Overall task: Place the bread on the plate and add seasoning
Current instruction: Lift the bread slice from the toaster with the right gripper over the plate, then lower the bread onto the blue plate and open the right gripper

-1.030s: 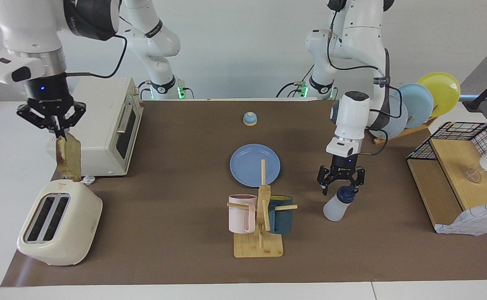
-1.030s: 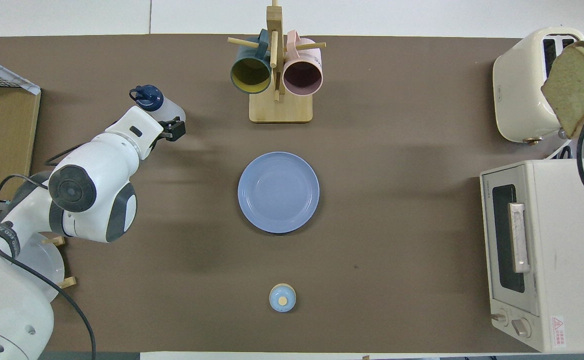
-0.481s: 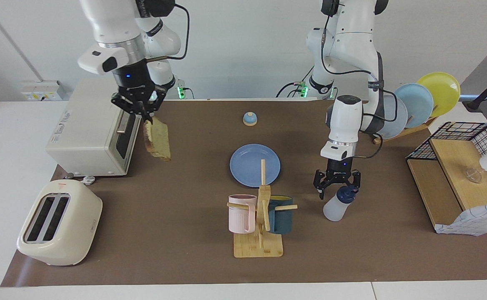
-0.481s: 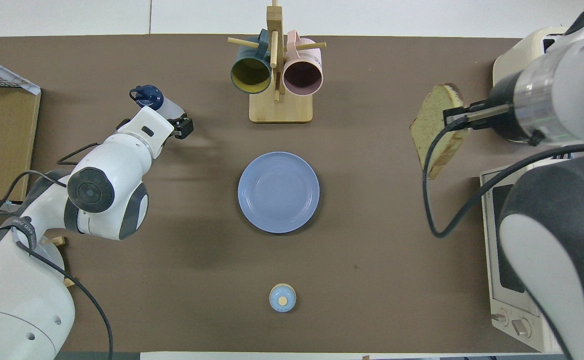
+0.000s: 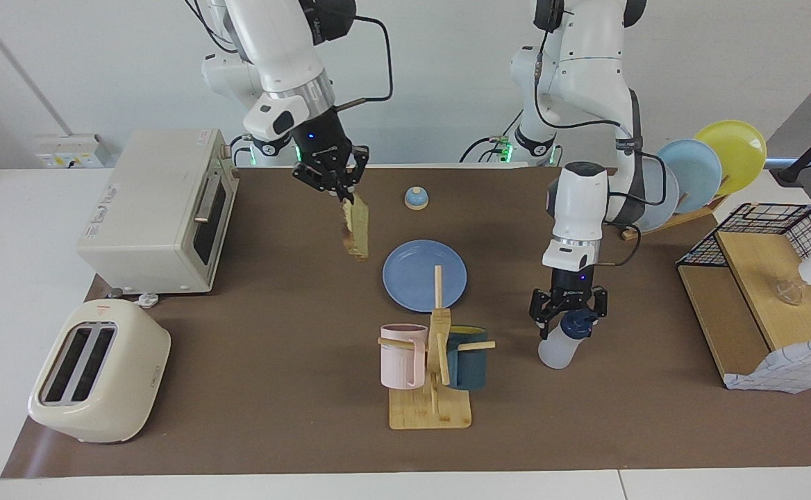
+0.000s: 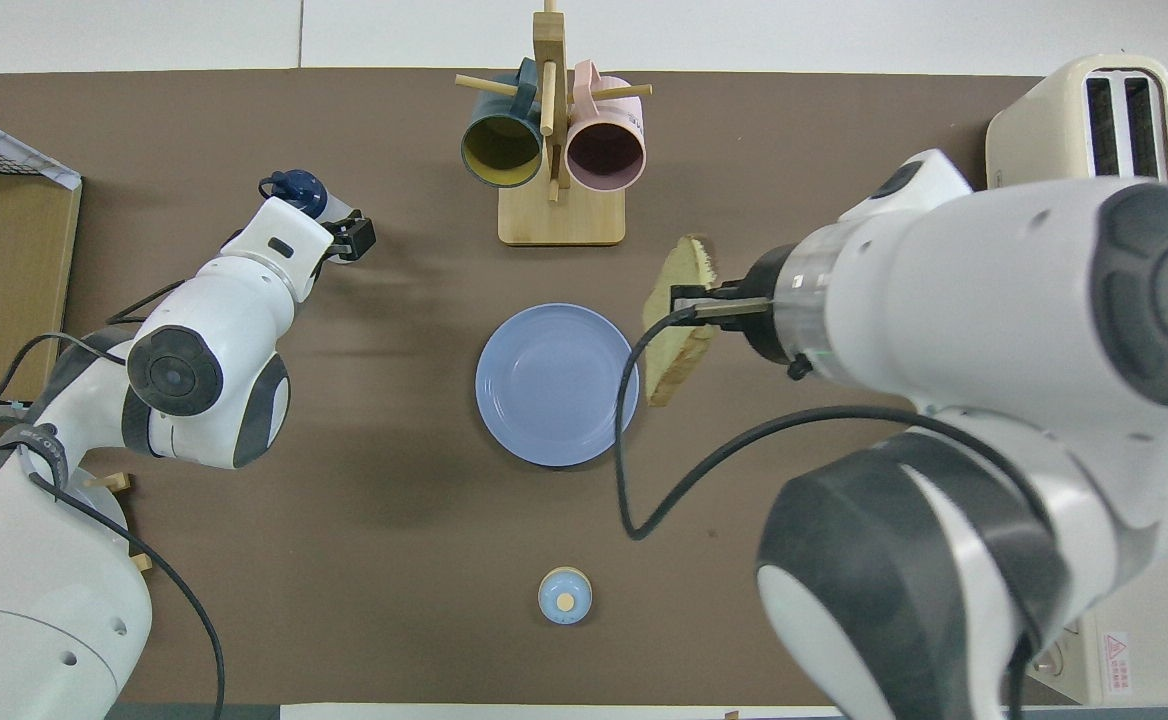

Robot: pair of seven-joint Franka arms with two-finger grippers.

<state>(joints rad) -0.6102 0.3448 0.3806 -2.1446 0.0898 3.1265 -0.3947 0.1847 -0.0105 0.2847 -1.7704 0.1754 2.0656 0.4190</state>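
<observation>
Right gripper (image 5: 341, 196) has swung bread slice (image 5: 357, 228) from beside toaster oven (image 5: 157, 209) to just beside blue plate (image 5: 425, 275); jaws pinch its top edge. You see two mugs, one bell. Left gripper (image 5: 568, 321) jaws spread wide, straddling seasoning bottle (image 5: 562, 342) cap.

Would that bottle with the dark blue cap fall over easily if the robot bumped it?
Probably. The seasoning bottle is tall and narrows toward the cap, so a sideways nudge could tip it. Its see-through plastic suggests it is light. The open left gripper sits around its cap, which might steady it.
</observation>
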